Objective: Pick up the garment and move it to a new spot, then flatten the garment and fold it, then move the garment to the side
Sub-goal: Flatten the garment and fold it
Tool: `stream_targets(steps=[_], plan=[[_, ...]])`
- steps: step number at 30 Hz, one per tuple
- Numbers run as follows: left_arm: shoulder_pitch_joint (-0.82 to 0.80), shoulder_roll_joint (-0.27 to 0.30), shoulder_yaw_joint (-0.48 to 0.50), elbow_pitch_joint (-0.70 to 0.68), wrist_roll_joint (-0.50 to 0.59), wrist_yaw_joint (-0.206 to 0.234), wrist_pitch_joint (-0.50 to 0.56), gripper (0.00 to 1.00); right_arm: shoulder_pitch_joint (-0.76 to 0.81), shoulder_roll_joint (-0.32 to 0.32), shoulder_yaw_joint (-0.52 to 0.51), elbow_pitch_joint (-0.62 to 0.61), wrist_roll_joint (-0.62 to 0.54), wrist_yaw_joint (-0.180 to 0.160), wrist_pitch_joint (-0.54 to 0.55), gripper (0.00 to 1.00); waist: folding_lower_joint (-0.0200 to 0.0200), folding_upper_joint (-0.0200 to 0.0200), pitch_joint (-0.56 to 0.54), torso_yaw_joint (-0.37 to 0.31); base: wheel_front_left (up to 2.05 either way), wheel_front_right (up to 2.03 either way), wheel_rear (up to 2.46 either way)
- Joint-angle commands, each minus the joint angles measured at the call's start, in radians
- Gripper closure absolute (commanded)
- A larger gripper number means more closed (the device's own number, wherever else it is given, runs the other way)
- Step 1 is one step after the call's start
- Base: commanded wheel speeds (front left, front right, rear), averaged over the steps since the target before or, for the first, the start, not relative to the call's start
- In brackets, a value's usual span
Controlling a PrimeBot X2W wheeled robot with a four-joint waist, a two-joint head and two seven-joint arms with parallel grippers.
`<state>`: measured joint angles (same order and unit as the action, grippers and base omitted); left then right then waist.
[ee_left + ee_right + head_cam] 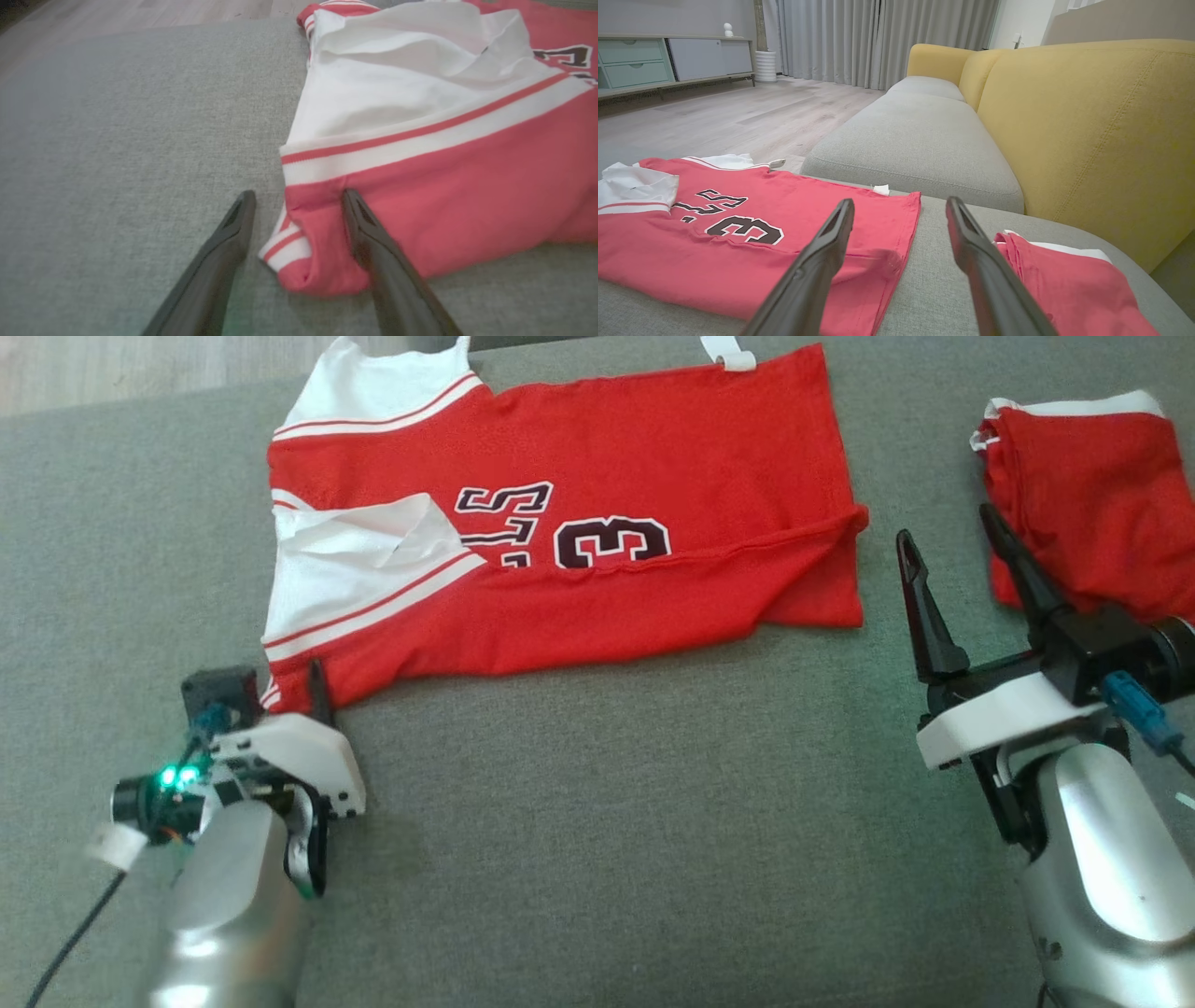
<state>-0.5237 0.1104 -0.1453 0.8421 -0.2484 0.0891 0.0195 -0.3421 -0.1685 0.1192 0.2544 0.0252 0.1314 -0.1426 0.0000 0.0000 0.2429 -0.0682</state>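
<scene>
Both jaws are wide open, holding nothing. A corner of the red shirt (pixel 444 196) sits between the jaws of my left gripper (pixel 299 200), ready to pinch. My right gripper (pixel 943 527) hovers beside its other end.

On sofa seat (pixel 607 821): garment (pixel 579 597) spread centre-left. L pincer (pixel 298 196) at its near-L corner, one finger over the cloth, other on seat just beside it. R pincer (pixel 946 525) sits btwn garment's R edge & 2nd folded garment (pixel 1092 495) at far R. Floor (pixel 112 369) beyond seat's far edge.
</scene>
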Motion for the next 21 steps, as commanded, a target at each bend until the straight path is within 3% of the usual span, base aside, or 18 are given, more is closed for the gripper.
stream_targets(steps=[1, 5, 14, 21], plan=[[-0.005, 0.022, 0.012, 0.026, -0.009, -0.015, 0.027, 1.0, -0.022, -0.005, 0.012, -0.04, 0.004, -0.001, 0.005, 0.0, 0.0, 0.0, 0.006, -0.004, 0.0, 0.0, 0.0], [-0.021, 0.017, 0.016, 0.027, -0.019, -0.016, -0.008, 1.0, -0.021, -0.007, -0.003, -0.046, 0.001, -0.001, 0.011, 0.0, 0.0, 0.0, 0.012, -0.002, 0.0, 0.0, 0.0], [-0.067, -0.001, 0.021, -0.082, -0.025, -0.017, -0.233, 1.0, -0.024, 0.001, -0.047, -0.019, 0.001, -0.001, 0.08, 0.0, 0.0, 0.0, 0.005, 0.033, 0.0, 0.0, 0.0], [-0.054, -0.014, -0.017, -0.19, -0.006, -0.038, -0.27, 1.0, -0.062, 0.046, -0.1, 0.089, 0.012, -0.001, 0.181, 0.0, 0.0, 0.0, -0.002, 0.062, 0.0, 0.0, 0.0]])
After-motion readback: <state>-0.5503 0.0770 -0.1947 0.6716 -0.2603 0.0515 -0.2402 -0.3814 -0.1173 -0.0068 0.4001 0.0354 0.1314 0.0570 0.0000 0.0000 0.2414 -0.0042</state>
